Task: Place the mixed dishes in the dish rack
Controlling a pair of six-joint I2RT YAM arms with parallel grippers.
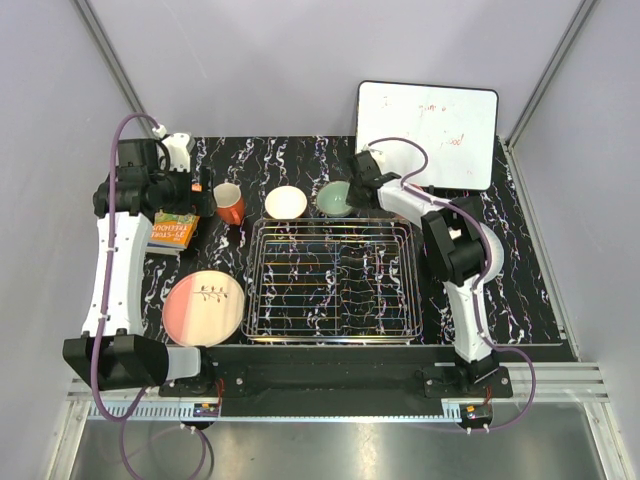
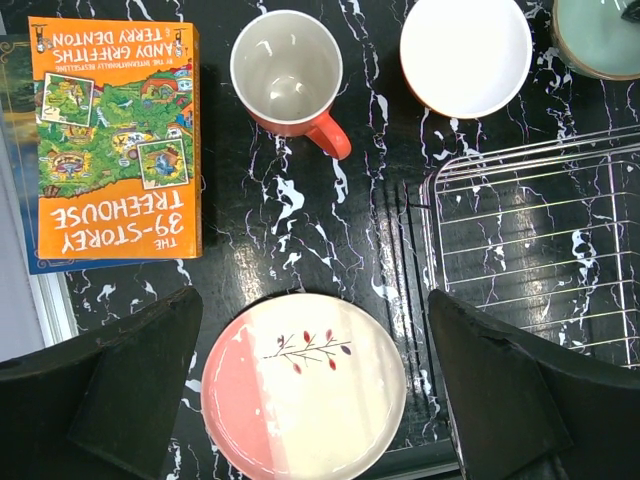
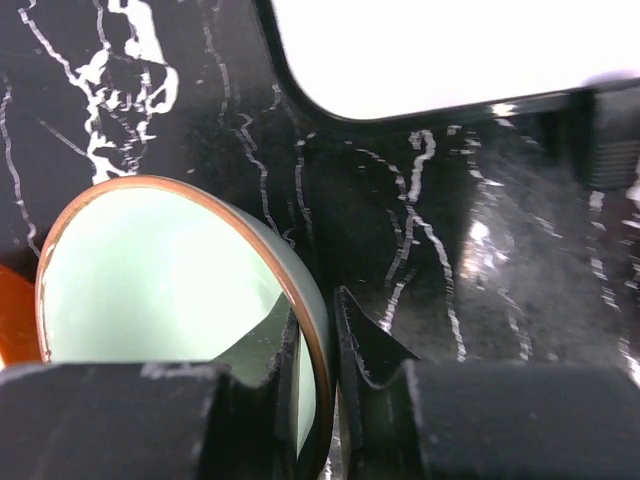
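The pale green bowl (image 1: 334,198) (image 3: 160,270) sits behind the dish rack (image 1: 332,280). My right gripper (image 1: 354,188) (image 3: 320,325) is shut on its right rim, one finger inside and one outside. Left of it stand the orange bowl with white inside (image 1: 286,202) (image 2: 466,50) and the orange-red mug (image 1: 230,203) (image 2: 287,70). The pink-and-cream twig plate (image 1: 204,304) (image 2: 305,390) lies left of the rack. High over the plate and mug, my left gripper (image 2: 313,297) hangs open, holding nothing.
A green-orange book (image 1: 174,232) (image 2: 115,140) lies at the table's left edge beside the mug. A whiteboard (image 1: 428,134) (image 3: 430,50) lies at the back right, just behind the green bowl. The wire rack (image 2: 540,250) holds no dishes.
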